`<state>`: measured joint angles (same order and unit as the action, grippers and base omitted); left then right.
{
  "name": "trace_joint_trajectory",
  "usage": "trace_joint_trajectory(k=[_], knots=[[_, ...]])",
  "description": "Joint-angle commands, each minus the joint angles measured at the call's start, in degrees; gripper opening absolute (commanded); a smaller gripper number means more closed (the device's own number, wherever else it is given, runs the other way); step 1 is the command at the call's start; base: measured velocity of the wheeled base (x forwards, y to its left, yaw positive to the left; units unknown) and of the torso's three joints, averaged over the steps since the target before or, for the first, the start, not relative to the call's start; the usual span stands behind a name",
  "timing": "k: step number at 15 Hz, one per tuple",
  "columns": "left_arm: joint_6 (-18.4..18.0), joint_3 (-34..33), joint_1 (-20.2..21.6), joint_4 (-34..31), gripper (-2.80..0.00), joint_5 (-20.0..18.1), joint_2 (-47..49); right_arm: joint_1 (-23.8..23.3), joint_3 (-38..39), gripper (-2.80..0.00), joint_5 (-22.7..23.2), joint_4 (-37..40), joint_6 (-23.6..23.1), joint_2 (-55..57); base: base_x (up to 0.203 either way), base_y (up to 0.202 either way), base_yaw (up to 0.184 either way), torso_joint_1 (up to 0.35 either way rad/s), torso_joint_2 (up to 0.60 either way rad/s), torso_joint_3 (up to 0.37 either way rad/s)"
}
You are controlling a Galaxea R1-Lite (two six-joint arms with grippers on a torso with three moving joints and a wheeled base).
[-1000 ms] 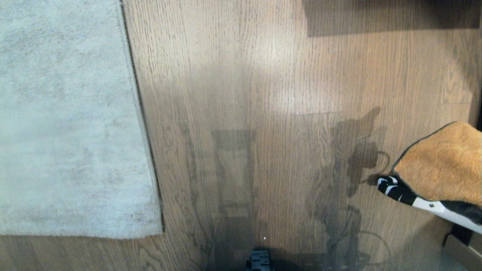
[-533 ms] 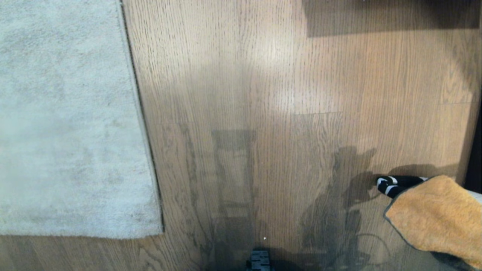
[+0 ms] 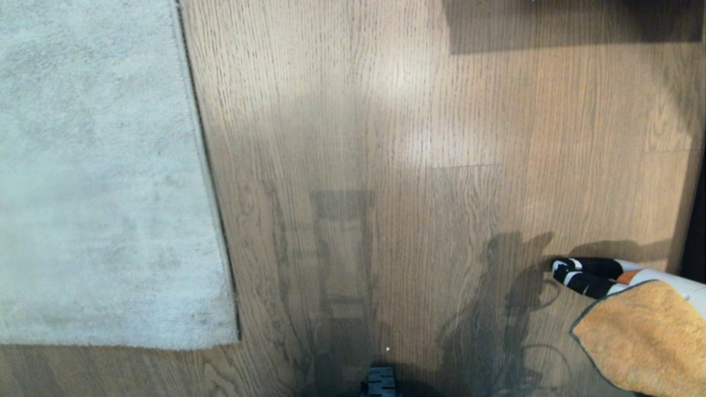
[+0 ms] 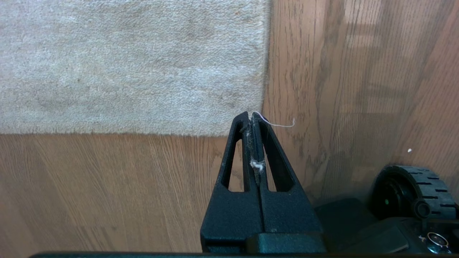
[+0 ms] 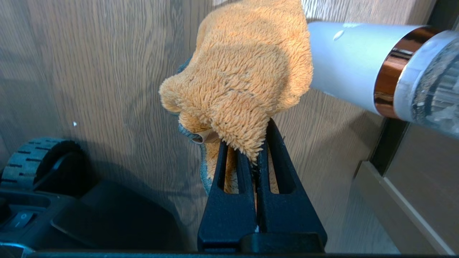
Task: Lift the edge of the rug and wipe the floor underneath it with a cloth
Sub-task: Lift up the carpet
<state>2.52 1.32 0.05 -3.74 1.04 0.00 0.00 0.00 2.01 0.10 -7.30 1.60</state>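
Note:
The pale grey-beige rug (image 3: 105, 176) lies flat at the left, and the rug edge (image 3: 207, 165) runs down to a corner (image 3: 236, 341). Brown wood-grain floor (image 3: 386, 138) fills the middle. At the lower right hangs the mustard-orange cloth (image 3: 645, 336), which covers my right gripper there. The right wrist view shows my right gripper (image 5: 248, 139) shut on the cloth (image 5: 244, 75) above bare floor. My left gripper (image 4: 249, 115) is shut, with only lint and a thread between its tips. It hangs over the rug's corner (image 4: 260, 130), outside the head view.
A separate white object with a black-and-white striped end (image 3: 584, 273) juts out beside the cloth and also shows as a white cylinder (image 5: 344, 61). My base's wheels (image 4: 412, 190) (image 5: 36, 161) sit close below. A skirting board (image 5: 405, 200) borders the right.
My right arm has drawn back toward me. The cloth has dropped from beside the right edge to the lower right corner of the head view. The rug and left gripper have not moved.

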Motion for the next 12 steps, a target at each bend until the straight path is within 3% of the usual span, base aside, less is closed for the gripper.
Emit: trace_joint_trajectory(k=[1,12], knots=[[0.0,0.0,0.0,0.0,-2.8,0.0,0.0,0.0,0.0,-2.8,0.1,0.0,-0.2,-1.6,0.0,0.0,0.0,0.0,0.0,0.0],[0.0,0.0,0.0,0.0,-2.8,0.1,0.0,0.0,0.0,-2.8,0.1,0.1,0.2,-1.6,0.0,0.0,0.0,0.0,0.0,0.0]])
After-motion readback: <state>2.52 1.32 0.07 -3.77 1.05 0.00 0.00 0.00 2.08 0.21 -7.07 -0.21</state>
